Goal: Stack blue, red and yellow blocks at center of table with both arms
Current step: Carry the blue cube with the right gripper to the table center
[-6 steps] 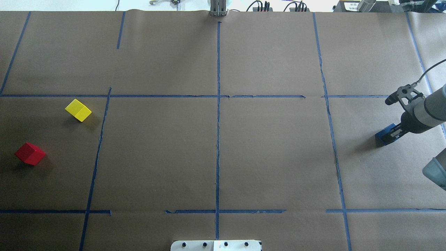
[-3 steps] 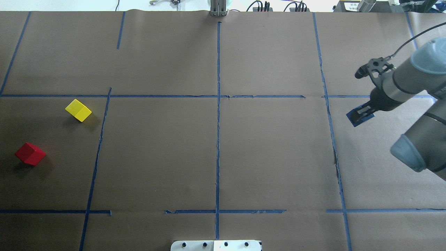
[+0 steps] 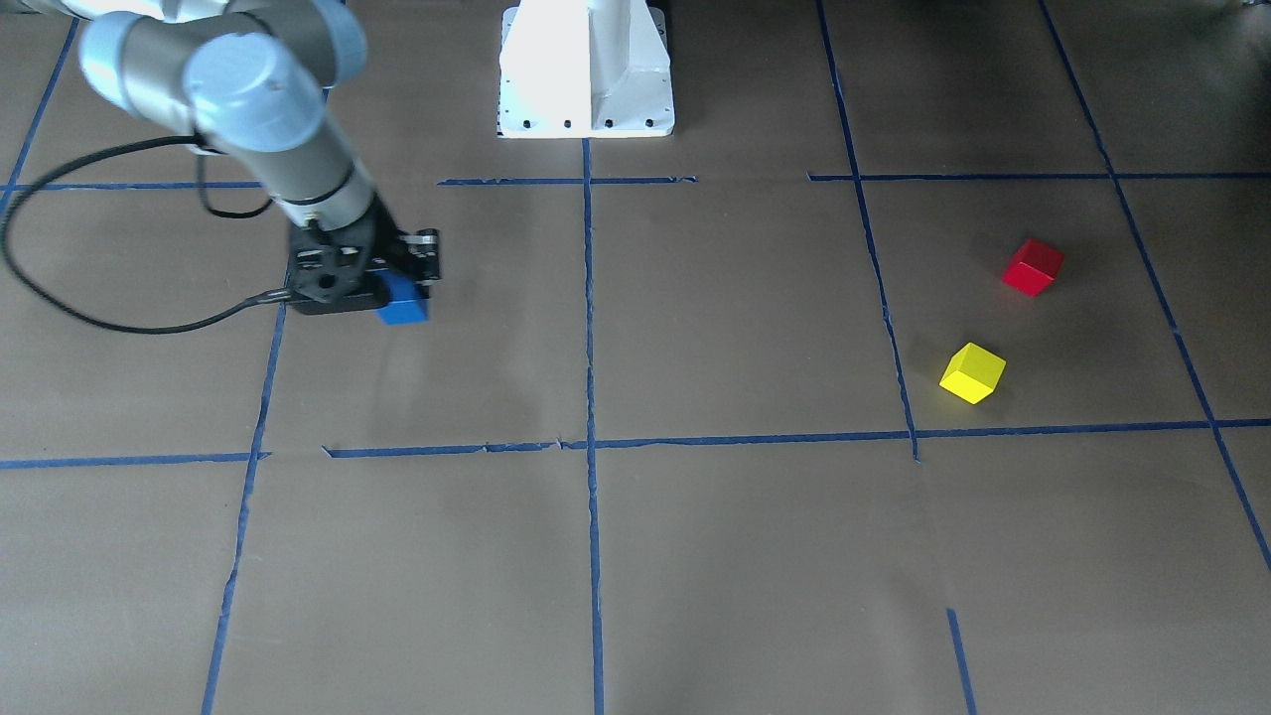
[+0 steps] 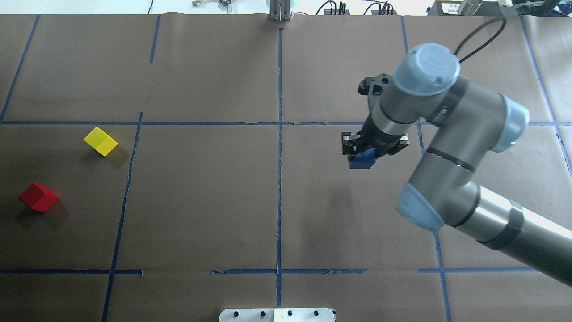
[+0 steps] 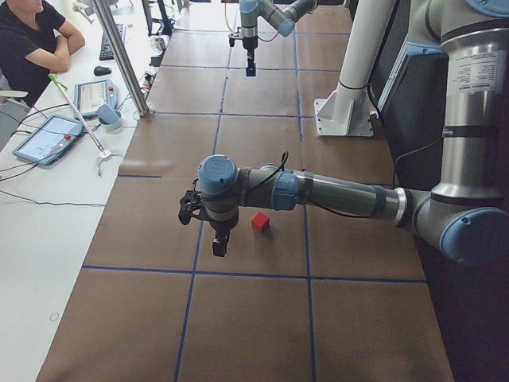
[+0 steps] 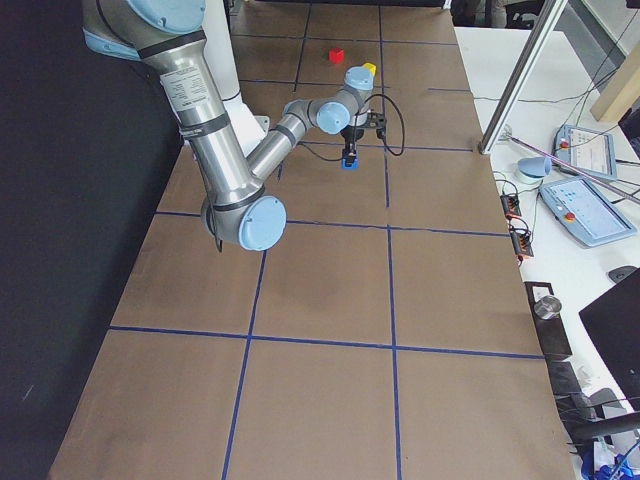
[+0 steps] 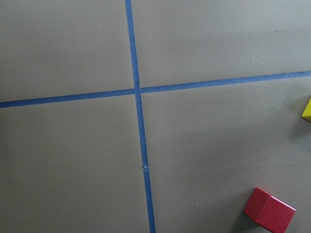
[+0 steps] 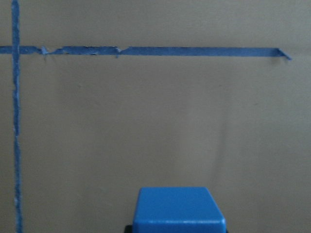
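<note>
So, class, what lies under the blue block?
Only bare table paper shows below the blue block, which the right gripper holds, seemingly lifted clear of it. No other block sits there. The block's underside is hidden in every view.

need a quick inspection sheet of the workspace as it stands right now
surface: brown paper table with blue tape grid; no stack at centre yet
job's things: blue block held off the paper, right of the centre line; red block and yellow block lie apart on the robot's left side
clutter: nothing seen
grippers: right gripper shut on blue block; left gripper hangs near the red block, open or shut unclear
cables: black cable loops off the right arm
surroundings: operator seated at side bench with tablets
</note>
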Controlling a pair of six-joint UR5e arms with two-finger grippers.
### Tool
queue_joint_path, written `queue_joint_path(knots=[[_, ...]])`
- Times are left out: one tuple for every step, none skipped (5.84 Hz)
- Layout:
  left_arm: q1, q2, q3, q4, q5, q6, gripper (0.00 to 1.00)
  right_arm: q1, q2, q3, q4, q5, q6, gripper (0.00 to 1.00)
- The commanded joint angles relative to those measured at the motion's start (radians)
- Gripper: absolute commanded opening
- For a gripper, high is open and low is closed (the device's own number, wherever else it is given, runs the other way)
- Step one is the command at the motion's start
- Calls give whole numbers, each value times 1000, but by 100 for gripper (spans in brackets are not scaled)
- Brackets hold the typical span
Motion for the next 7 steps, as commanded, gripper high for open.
queue_joint_path(knots=[[8, -2, -5, 0, -3, 0, 100, -87, 177, -200, 32, -29, 162, 0], [8, -2, -5, -3, -3, 2, 100, -98, 197, -281, 137, -29, 197, 0], [9, -2, -5, -32, -1, 2, 100, -106, 222, -317, 180, -29, 237, 0], [11, -1, -5, -40, -1, 6, 100, -118, 254, -361, 178, -32, 236, 1], [9, -1, -5, -40, -1, 5, 100, -133, 260, -362, 178, -68, 222, 2], [9, 2, -5, -40, -1, 3, 100, -139, 260, -365, 178, -81, 217, 3], [9, 4, -5, -40, -3, 3, 100, -146, 271, -371, 178, -88, 216, 3]])
